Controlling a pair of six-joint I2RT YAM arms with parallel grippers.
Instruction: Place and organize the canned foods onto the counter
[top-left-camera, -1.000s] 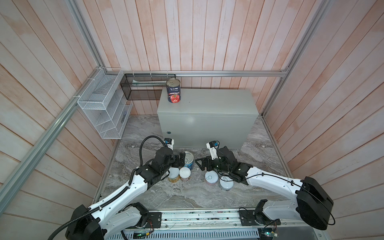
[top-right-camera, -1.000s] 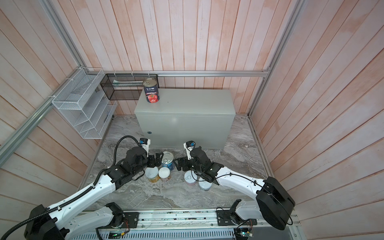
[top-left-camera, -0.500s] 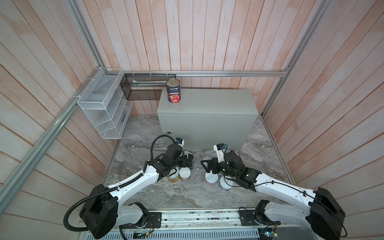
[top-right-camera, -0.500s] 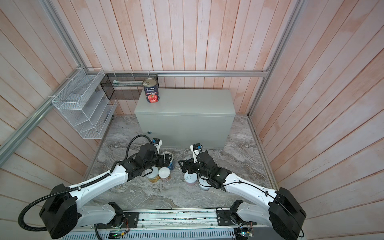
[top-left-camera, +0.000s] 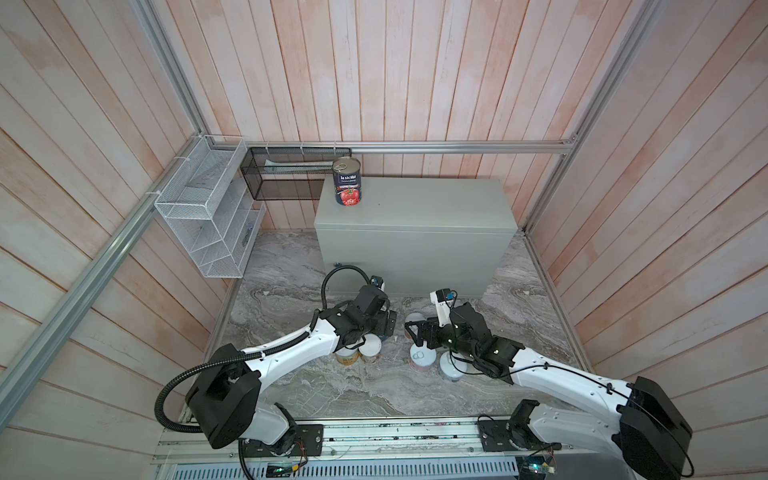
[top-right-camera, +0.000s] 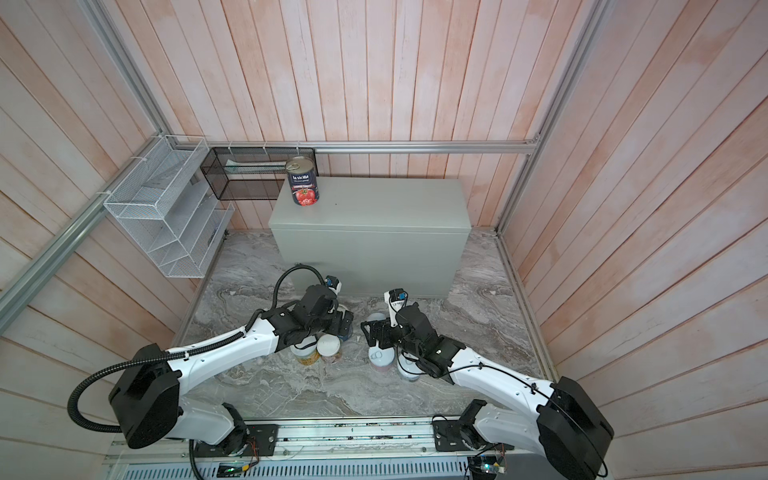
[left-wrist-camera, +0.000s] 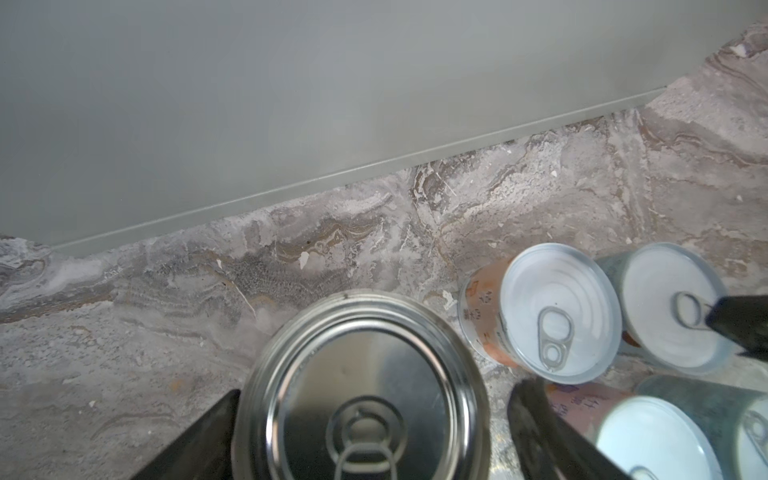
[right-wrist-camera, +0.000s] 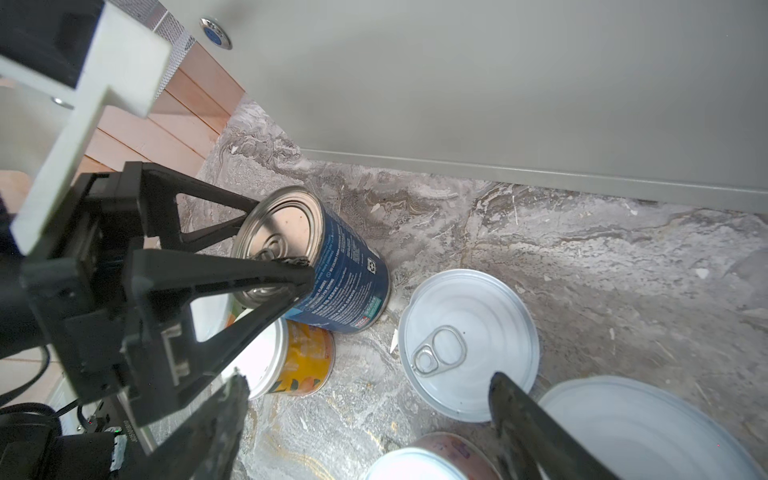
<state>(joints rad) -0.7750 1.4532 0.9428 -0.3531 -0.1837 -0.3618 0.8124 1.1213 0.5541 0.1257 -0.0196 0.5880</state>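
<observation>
A tall metal-topped can with a dark label and a red tomato picture (top-left-camera: 347, 183) stands upright at the back left corner of the counter (top-left-camera: 415, 208), a large plain grey-green metal box with a flat top. The other cans stand clustered on the grey marble-patterned surface (top-left-camera: 291, 291) in front of the box, near its base but apart from it.

The left gripper (left-wrist-camera: 376, 388) is low over a tall blue-labelled can with a bare metal pull-tab lid (right-wrist-camera: 349, 270). Its two black fingers (left-wrist-camera: 195, 440) stand apart, one on each side of the can's top. One looks to be at the rim and the other shows a thin gap, so the can is straddled, not clamped. Just beside it stands a white-lidded can with a yellow-orange label (right-wrist-camera: 303, 361).

The right gripper (right-wrist-camera: 369, 376) hovers with its jaws wide apart above a short can with a white pull-tab lid (right-wrist-camera: 467, 345) and holds nothing. More short white-lidded cans (left-wrist-camera: 557, 311) stand upright close by.

In both top views the two arms reach in from the near edge, and their grippers sit close together at the middle.
</observation>
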